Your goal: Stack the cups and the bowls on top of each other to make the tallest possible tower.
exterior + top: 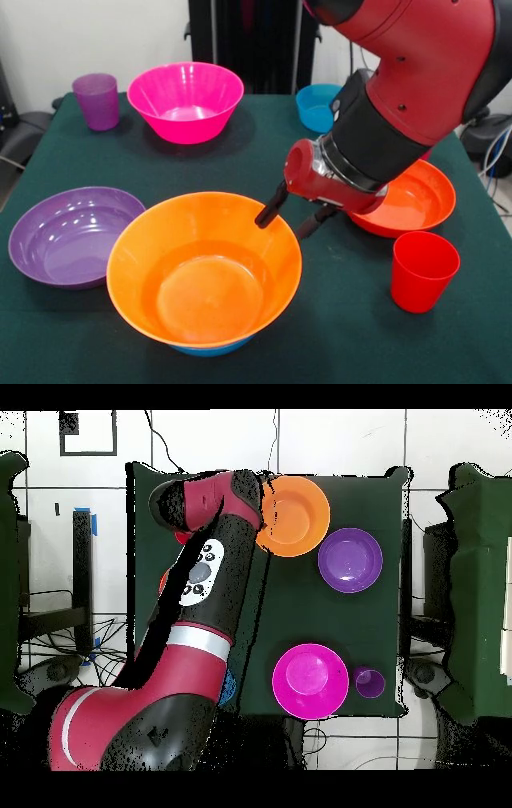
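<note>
Hand (290, 218) at far right rim of orange bowl (204, 272), fingers apart, holding nothing; one fingertip (264, 218) just over the rim, the other outside. Orange bowl sits nested on a blue bowl (210, 350) at table's (344, 336) near edge. Purple bowl (72, 236) touching on its left; red cup (422, 270) well apart.

The jaws (spread apart) hang at the orange bowl (204, 272)'s rim well away from a red cup (424, 270).
</note>
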Motion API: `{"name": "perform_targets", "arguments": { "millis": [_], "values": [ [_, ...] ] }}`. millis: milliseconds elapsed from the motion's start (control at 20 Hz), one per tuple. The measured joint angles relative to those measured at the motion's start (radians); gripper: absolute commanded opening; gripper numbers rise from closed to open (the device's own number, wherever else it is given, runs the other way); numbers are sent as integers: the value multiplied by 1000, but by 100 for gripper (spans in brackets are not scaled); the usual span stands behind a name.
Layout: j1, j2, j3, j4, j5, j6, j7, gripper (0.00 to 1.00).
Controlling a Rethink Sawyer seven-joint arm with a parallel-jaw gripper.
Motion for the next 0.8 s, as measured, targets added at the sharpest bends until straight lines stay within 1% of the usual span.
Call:
{"name": "perform_targets", "arguments": {
  "millis": [450, 800],
  "values": [
    [0, -58, 16, -1, 0, 73, 0, 100],
    [0, -82, 35, -6, 0, 84, 0, 100]
  ]
}}
